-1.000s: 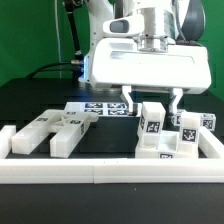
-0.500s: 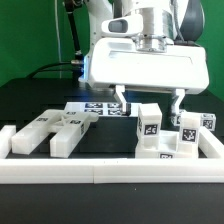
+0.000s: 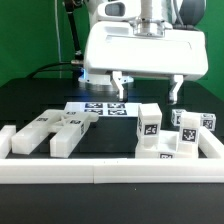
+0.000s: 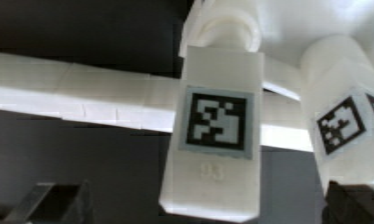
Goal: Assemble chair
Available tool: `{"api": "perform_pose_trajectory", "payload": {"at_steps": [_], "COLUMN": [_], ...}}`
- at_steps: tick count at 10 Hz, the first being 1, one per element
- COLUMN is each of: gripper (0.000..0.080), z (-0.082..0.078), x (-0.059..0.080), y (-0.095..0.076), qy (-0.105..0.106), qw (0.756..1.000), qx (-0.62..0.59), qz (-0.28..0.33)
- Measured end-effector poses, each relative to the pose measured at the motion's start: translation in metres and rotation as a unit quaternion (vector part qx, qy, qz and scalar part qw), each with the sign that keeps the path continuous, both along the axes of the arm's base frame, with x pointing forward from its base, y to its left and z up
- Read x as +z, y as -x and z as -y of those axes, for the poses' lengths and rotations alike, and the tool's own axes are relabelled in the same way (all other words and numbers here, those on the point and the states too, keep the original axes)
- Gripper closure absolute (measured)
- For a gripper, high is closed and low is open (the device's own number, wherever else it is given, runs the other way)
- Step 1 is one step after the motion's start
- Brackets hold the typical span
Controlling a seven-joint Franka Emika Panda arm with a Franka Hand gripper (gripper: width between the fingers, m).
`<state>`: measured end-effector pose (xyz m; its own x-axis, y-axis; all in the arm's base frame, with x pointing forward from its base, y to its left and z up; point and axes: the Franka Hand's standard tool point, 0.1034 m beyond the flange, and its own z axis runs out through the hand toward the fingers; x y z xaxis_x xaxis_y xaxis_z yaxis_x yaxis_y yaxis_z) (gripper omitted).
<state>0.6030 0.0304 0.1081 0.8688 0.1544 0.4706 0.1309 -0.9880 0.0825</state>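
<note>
Pincer [image 3: 148,88]: jaws spread wide, empty, hovering directly above the upright matte white tagged chair block [image 3: 150,128] on the black counter [image 3: 30,95]. The block looks rigid, light and smooth-sided; best clamped across its flat opposite faces, near the top.

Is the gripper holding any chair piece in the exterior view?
No, the gripper hangs open above the upright chair piece, touching nothing.
</note>
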Motion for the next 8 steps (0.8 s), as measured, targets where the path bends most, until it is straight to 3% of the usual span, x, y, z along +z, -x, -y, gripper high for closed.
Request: {"api": "perform_pose_trajectory", "payload": {"at_steps": [2,7,8], "gripper": [0.015,0.015,0.015], "z": [-0.001,-0.01,-0.012], "x": [-0.006,-0.01,-0.011], "y": [0.002,-0.004,0.002], "qy": [0.0,-0.014,-0.016], "qw": [1.0,0.982,0.972], "qx": [0.0,0.005,0.007], "qz": [-0.008,-0.187,-0.232]}}
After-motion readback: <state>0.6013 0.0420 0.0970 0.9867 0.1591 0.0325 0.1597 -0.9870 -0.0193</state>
